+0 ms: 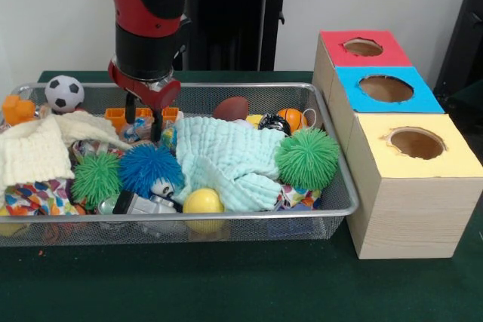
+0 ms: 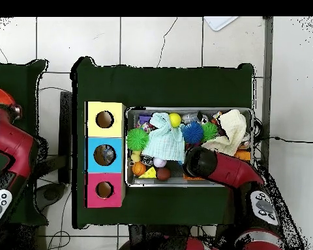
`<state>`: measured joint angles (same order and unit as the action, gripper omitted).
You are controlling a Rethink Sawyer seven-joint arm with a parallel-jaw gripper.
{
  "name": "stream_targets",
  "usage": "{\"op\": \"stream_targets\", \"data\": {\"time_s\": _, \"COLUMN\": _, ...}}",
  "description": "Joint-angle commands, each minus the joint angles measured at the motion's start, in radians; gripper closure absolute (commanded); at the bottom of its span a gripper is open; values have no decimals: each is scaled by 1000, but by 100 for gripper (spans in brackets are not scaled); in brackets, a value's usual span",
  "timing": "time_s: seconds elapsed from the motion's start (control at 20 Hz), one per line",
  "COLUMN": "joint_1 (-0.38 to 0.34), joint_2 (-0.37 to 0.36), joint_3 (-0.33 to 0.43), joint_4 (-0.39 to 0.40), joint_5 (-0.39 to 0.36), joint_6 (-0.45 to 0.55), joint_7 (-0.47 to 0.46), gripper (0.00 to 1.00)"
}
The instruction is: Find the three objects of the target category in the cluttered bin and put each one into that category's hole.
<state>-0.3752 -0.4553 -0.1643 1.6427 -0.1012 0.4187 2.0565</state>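
Hanging low over the far left part of the bin, the claw [image 1: 143,115] has its two dark fingers fully open with nothing between them; their tips reach down among the clutter, just in front of the orange block [image 1: 115,118] at the back rim. A blue spiky ball [image 1: 149,168] lies just nearer than the tips, with a green spiky ball [image 1: 96,178] touching it on the left. A cream cloth [image 1: 34,148] covers the left end, and a toy soccer ball [image 1: 64,93] sits against the back left rim. The middle is buried under a pale green cloth [image 1: 230,160], leaving little bare floor there. A yellow ball [image 1: 203,201] rests against the front rim, beside a grey toy car [image 1: 143,203]. A larger green spiky ball [image 1: 307,157] sits near the right wall, and a brown football [image 1: 231,108] and a small orange ball [image 1: 290,118] lie along the back rim. The wire bin [image 1: 343,201] is packed from wall to wall. Touching its right end stands the wooden box [image 1: 400,216], with a red hole [image 1: 363,47], a blue hole [image 1: 386,88] and a yellow hole [image 1: 416,143] on top, all uncovered. From overhead, the blue hole holds something I cannot make out.
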Motion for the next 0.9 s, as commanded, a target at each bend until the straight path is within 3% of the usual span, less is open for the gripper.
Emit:
{"op": "stream_targets", "data": {"time_s": 0.05, "joint_1": -23, "joint_2": 54, "joint_3": 72, "joint_4": -8, "joint_5": 15, "joint_6": -13, "joint_7": 90, "gripper": 0}}
{"op": "stream_targets", "data": {"time_s": 0.7, "joint_1": 0, "joint_2": 111, "joint_3": 34, "joint_4": -33, "joint_5": 19, "joint_6": 77, "joint_7": 102, "gripper": 0}}
{"op": "stream_targets", "data": {"time_s": 0.75, "joint_1": -1, "joint_2": 111, "joint_3": 34, "joint_4": -32, "joint_5": 19, "joint_6": 79, "joint_7": 100, "gripper": 100}}
{"op": "stream_targets", "data": {"time_s": 0.9, "joint_1": -3, "joint_2": 112, "joint_3": 34, "joint_4": -40, "joint_5": 20, "joint_6": 94, "joint_7": 95, "gripper": 100}}
